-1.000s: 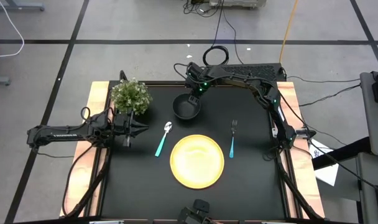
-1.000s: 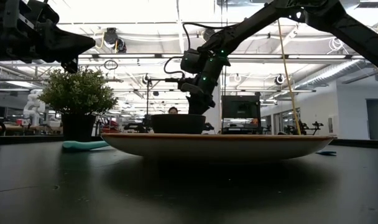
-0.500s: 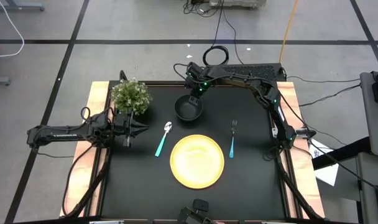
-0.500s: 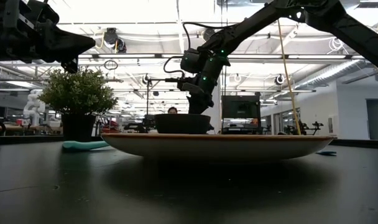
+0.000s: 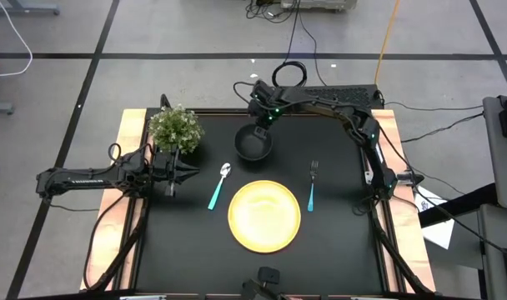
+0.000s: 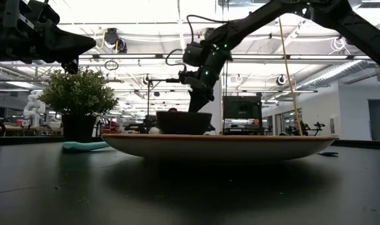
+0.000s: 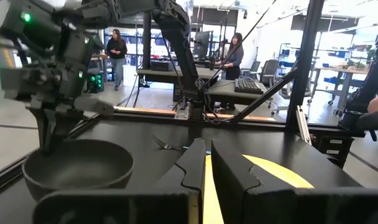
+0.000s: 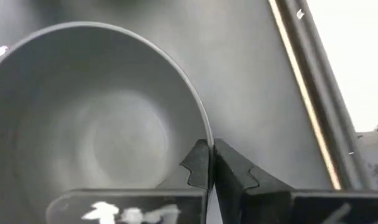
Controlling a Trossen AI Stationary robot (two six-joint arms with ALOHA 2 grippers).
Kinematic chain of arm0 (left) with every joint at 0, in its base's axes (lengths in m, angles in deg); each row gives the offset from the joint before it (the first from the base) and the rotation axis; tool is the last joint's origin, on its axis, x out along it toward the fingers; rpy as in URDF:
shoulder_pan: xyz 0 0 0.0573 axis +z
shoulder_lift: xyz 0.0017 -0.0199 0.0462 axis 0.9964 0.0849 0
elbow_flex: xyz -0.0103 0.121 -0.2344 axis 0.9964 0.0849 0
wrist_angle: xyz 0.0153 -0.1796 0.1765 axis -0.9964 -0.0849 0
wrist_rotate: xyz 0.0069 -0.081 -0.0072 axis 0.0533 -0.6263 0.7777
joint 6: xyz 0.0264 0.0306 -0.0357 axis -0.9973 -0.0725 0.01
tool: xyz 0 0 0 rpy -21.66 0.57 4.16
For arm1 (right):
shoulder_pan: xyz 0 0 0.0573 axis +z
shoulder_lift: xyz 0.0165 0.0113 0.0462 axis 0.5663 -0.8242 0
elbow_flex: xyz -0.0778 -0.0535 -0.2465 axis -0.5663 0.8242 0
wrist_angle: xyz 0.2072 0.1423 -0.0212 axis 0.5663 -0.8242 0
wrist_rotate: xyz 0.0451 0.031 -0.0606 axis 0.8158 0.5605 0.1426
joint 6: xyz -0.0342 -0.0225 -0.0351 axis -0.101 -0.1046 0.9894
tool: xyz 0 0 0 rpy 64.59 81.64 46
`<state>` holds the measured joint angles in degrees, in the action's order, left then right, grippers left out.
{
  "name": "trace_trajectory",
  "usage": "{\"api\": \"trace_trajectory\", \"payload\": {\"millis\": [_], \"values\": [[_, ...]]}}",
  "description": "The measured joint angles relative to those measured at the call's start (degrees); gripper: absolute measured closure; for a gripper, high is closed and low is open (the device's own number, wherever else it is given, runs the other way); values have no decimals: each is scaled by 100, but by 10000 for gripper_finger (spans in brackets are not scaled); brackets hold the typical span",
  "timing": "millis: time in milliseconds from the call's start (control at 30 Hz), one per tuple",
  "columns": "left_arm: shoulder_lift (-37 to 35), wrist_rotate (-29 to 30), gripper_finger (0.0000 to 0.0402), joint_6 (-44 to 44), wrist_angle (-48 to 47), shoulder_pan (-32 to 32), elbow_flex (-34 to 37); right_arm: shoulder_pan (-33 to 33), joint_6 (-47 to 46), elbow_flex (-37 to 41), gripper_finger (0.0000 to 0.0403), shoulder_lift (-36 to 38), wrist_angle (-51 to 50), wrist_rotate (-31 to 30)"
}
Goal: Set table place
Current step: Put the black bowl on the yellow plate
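**Place setting on black table: bowl at far edge, right arm over its rim**

Workshop floor, grey tiles with dark lines, surrounds the table [image 5: 170,250], a matte black top with pale wooden strips on its short sides.

- Right gripper [image 5: 259,123]: reaches in from the far right corner and stands at the far rim of the black bowl [image 5: 253,145]. In the right wrist view the two fingers sit pinched on the bowl's rim with its wall between them; judged closed and holding the bowl.
- Black bowl: rests on the table directly under and in front of the right jaws, beyond the yellow plate [image 5: 264,216] and apart from it. Its spot above the plate is not yet its final one.
- Teal-handled spoon [image 5: 218,188]: lies off to one side of the plate, well clear of both grippers.
- Teal-handled fork [image 5: 312,190]: lies on the plate's other side, mirroring the spoon, the usual flanking layout.
- Left gripper [image 5: 172,173]: waits at the left edge, jaws together on nothing, pointing toward the plate.
- Potted plant [image 5: 176,129]: stands just beside the left gripper; decoration, not part of the setting.
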<state>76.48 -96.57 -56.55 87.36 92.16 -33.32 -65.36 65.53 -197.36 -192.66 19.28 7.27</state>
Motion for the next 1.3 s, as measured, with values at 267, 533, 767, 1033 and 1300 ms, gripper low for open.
{"api": "trace_trajectory", "payload": {"millis": [267, 533, 767, 1033, 1300], "values": [[0, 0, 369, -71, -173, 2, 0, 100, 60, -1, 402, 576, 19, 7], [-2, 2, 369, -92, -83, 0, 0, 292, 64, -2, 402, 1200, -295, 34], [-2, 3, 369, -87, -148, 1, 0, 812, 63, -2, 403, 1435, -840, 455], [-2, 4, 369, -72, -124, 0, 0, 1648, 54, -2, 403, 1438, -1076, 453], [-2, 4, 369, -72, -124, 0, 0, 2006, 71, -2, 403, 1438, -1035, 450]]}}
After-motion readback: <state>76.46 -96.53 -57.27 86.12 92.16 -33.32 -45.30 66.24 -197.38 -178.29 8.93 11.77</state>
